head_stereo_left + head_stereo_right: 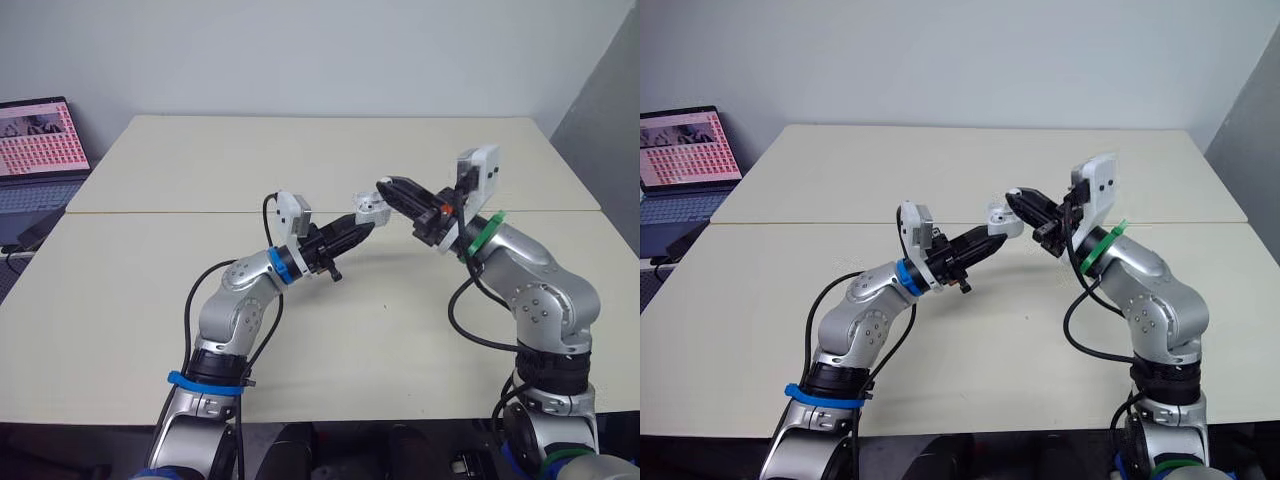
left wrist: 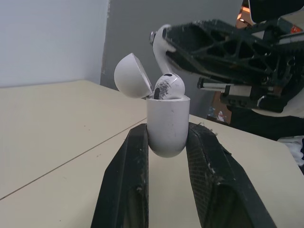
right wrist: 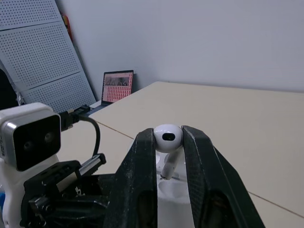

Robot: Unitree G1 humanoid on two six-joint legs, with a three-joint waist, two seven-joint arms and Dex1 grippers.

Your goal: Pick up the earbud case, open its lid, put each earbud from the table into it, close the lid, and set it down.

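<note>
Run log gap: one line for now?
left gripper: holds earbud case, lid open | right gripper: holds earbud at case mouth | other earbud: in case

Laptop [image 1: 35, 150]: cut off by the left edge of both eye views; screen contents too small to read.
Earbud case [image 2: 167, 114]: flanks covered by the fingers of the left gripper [image 2: 167, 129].
Seated earbud [image 2: 169, 87]: stem hidden inside the case.
Held earbud [image 3: 167, 137]: sides covered by the fingers of the right gripper [image 3: 167, 133]. Whether its stem tip touches the case, cannot tell.
</note>
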